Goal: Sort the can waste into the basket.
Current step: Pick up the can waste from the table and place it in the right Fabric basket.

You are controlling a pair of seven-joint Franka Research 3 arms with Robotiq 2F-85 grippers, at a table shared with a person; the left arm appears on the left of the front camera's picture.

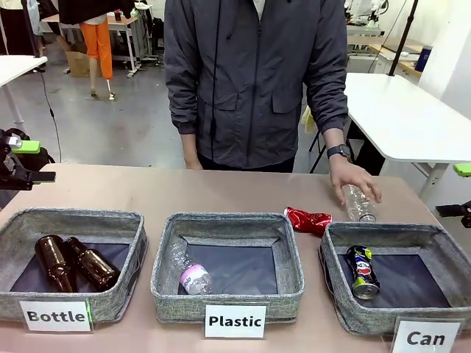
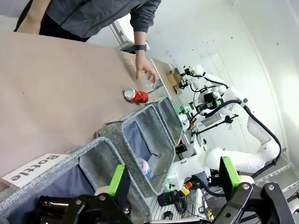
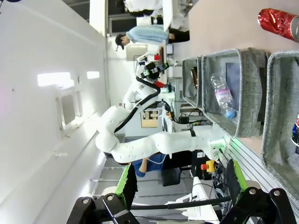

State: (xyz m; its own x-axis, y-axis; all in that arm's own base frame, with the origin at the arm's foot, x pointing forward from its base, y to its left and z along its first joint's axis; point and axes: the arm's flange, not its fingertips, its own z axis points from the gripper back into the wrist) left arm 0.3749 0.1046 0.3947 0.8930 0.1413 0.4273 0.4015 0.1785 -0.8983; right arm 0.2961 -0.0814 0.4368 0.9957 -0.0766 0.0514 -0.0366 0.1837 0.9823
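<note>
The table behind the bins is left bare at left and middle. The red can is hemmed on its right by a hand laid on a clear bottle, and in front by the corners of the Plastic bin and the Can bin. The latter's open floor is partly taken by a dark can.
</note>
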